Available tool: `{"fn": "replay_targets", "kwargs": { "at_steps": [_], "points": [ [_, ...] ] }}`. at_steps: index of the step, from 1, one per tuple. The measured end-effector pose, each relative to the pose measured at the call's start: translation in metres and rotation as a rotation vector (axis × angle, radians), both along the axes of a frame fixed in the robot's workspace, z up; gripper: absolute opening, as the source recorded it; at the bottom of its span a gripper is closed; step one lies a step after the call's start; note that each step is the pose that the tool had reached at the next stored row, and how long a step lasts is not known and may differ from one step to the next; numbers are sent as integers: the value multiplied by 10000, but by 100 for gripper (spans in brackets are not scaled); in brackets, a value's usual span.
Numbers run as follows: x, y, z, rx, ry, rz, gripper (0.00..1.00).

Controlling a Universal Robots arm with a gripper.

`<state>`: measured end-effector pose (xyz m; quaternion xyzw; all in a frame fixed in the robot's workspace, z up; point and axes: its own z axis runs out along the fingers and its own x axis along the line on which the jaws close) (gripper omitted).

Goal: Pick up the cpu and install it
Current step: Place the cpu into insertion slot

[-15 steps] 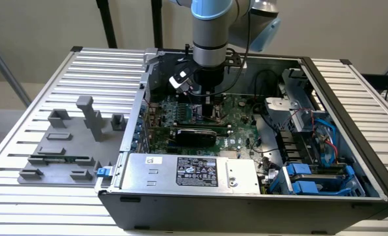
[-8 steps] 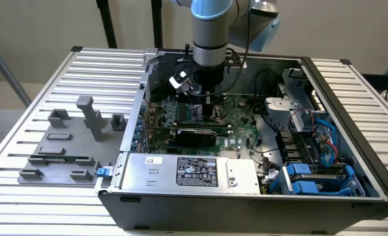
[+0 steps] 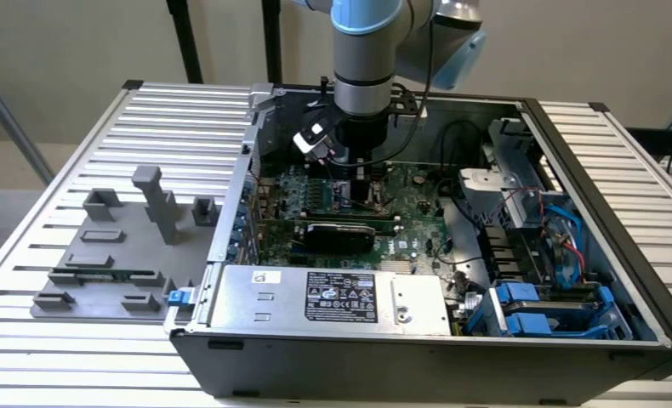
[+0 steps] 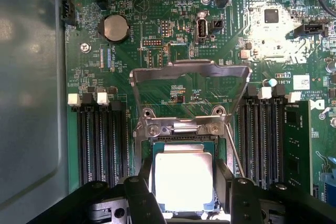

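Claw (image 4: 184,195) low over the board, fingers (image 4: 143,184) clamped against both sides of the cpu (image 4: 182,174), which sits flat in its socket (image 4: 181,144). Just behind, the metal frame (image 4: 189,67) stands flipped open. Farther back, a round battery (image 4: 115,27).

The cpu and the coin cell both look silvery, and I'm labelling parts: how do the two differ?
Shape: the cpu is square, the coin cell round. Size: the cpu looks clearly larger than the coin cell. State: the cpu is held between the fingers of the claw; the coin cell sits alone, untouched. Both are flat, silvery and lie on the motherboard.
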<state>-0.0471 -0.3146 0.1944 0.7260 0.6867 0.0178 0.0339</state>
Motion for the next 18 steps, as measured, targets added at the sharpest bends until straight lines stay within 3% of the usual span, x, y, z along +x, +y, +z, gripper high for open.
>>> {"fn": "replay_targets", "kwargs": {
  "at_steps": [12, 18],
  "points": [
    [0, 0, -4, -38, -2, 27, 55],
    [0, 0, -4, -48, -1, 31, 63]
  ]
}}
